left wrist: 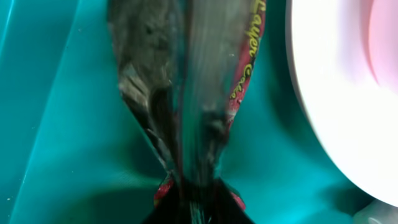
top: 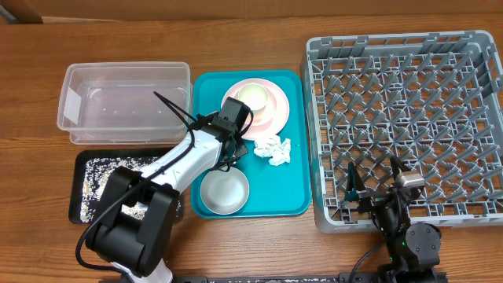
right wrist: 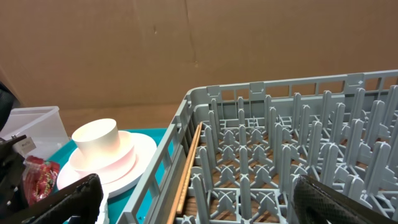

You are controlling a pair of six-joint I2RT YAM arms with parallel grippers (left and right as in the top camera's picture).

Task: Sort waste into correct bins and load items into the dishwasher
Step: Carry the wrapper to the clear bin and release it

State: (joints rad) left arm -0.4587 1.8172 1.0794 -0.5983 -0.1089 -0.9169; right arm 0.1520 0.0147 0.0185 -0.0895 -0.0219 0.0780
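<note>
Left pincer (left wrist: 196,208) grips the red wrapper (left wrist: 186,93) by its crimped end, centre of the teal tray (left wrist: 56,124) beside the plate (left wrist: 336,93); we'd lift straight up, then carry to the clear tub (top: 126,102) upper left; right pincer (top: 374,179) open

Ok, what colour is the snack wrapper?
The snack wrapper is red with yellow lettering, best seen in the left wrist view.
</note>
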